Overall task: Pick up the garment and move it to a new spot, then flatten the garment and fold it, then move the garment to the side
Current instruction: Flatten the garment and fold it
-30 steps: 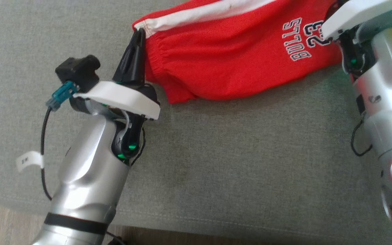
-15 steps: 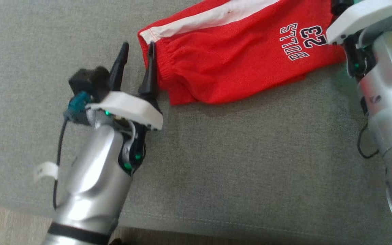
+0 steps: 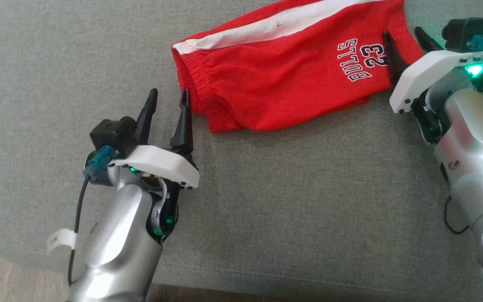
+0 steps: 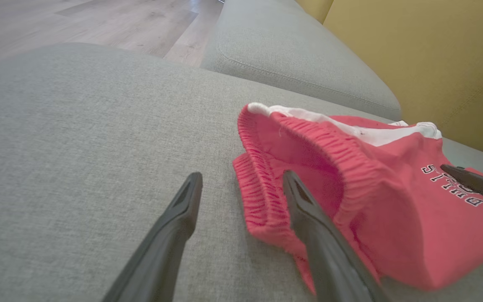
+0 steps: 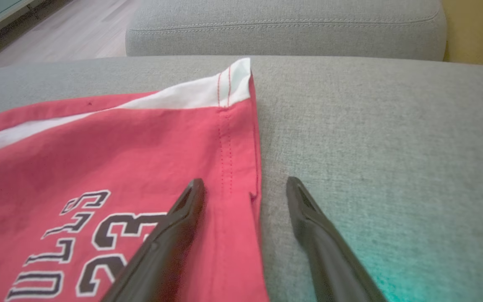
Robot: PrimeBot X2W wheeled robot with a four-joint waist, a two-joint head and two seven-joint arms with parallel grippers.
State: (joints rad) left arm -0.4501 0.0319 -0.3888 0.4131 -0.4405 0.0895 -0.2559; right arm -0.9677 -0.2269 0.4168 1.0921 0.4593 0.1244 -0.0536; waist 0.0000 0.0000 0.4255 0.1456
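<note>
Lying on sofa (image 3: 308,188): shorts (image 3: 283,79). Left gripper (image 3: 169,90), right gripper (image 3: 401,31) spread, empty. Left wrist view reveals gaping waistband (image 4: 342,167).

The red shorts (image 3: 283,84) run off the top edge in the head view. In the right wrist view a finger (image 5: 162,247) of the right gripper (image 5: 245,182) hides part of their "23" — the bottom edge cuts off more. A speck (image 3: 279,24) on their white stripe (image 3: 233,37) is too small to tell.

Left hand (image 3: 170,91) and right hand (image 3: 401,32) (now spread) released garment (image 3: 283,75).
</note>
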